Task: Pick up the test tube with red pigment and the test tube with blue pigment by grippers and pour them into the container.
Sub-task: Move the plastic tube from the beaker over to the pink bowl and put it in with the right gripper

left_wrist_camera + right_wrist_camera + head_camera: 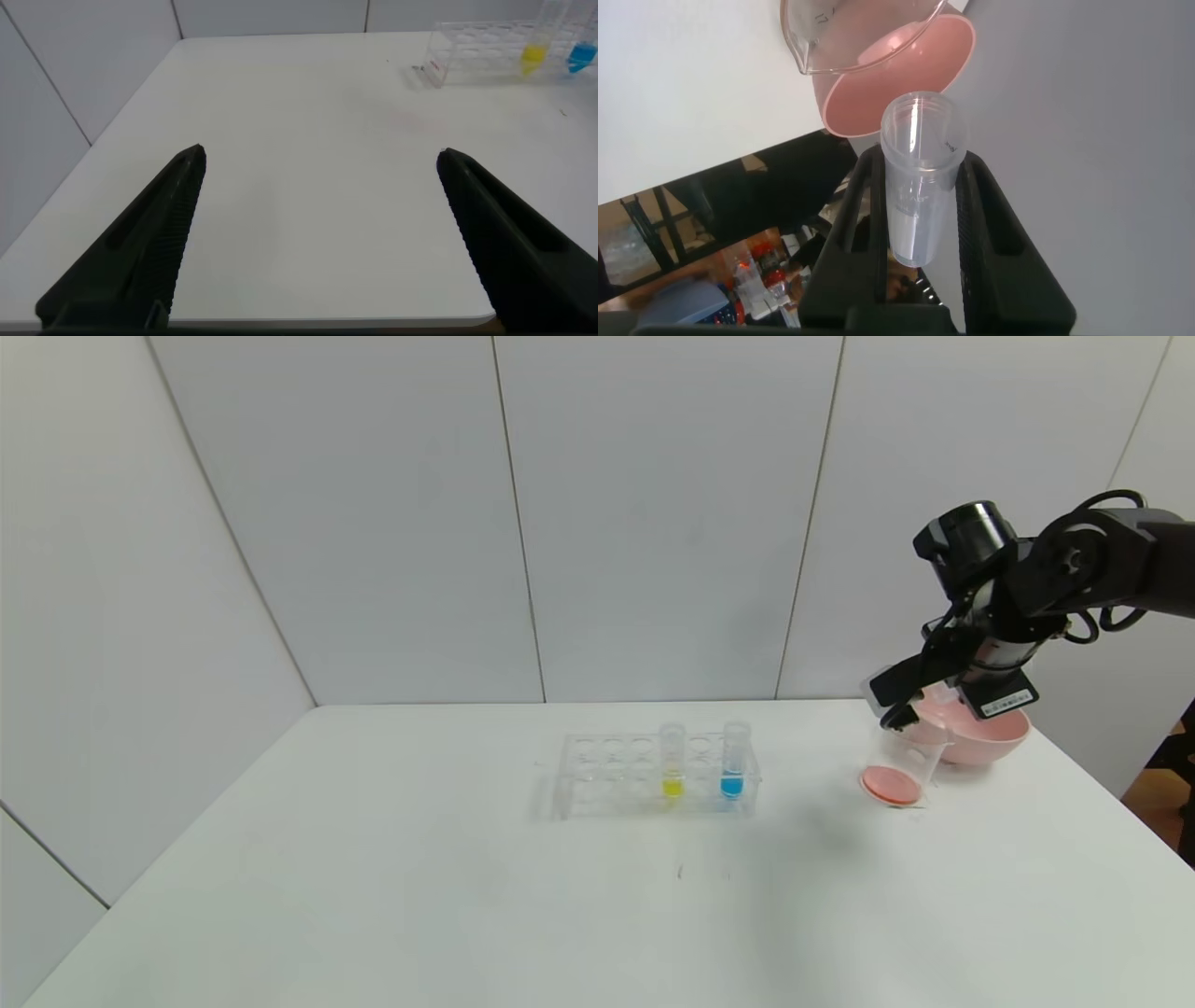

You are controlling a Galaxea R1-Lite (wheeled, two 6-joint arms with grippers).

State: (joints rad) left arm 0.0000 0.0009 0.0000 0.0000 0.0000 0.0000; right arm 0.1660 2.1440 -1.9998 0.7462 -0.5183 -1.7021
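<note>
The left gripper (318,233), seen only in its wrist view, fills the lower frame with jaws wide and nothing between them, parked over bare table (373,896).

Centre of the head view: the rack (653,775) holds a yellow tube (672,761) and, just right of it, the blue tube (735,761), both upright and untouched.

Right of centre, the beaker (901,761) stands on the table with red liquid at its bottom, touching or just in front of the pink bowl (980,733). Above its rim the right gripper (901,705) is clamped on the red tube (920,177), tilted over and apparently emptied.

Risks, as I judge them: the tube or fingers sit so near the rim that withdrawing carelessly could knock the light beaker and spill it; leftover drops could fall on the table. Later, the yellow tube beside the blue invites a wrong pick.

The tube and beaker bear graduation marks and the wrist a white label, none legible.
</note>
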